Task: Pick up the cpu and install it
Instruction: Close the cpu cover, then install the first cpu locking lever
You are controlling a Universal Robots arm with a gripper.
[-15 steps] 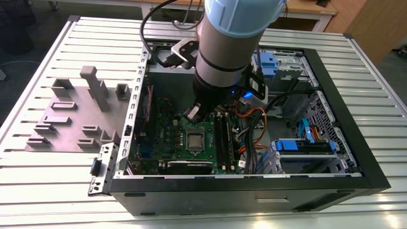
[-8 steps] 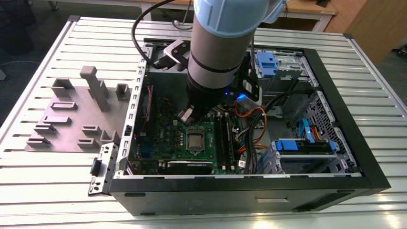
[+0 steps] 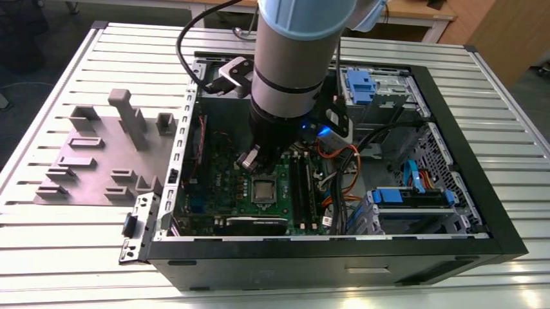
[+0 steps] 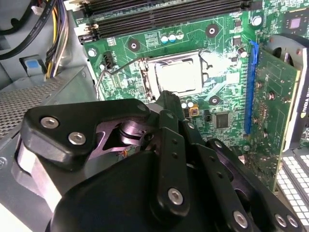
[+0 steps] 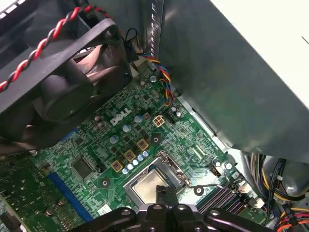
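Your black gripper (image 5: 166, 193) hovers just above the small dull-silver square cpu (image 4: 177, 76), which lies inside the silver metal socket frame (image 4: 147, 77) on the green motherboard (image 5: 120, 140). The gripper is pressed together. Pushing down on a skewed chip could bend socket pins.

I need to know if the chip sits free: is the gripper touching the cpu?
No. In the first wrist view the gripper overlaps one edge of the cpu, which lies in the socket, but the exterior view shows a gap.

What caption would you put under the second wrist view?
Robot pincer poised above the cpu in its motherboard socket.
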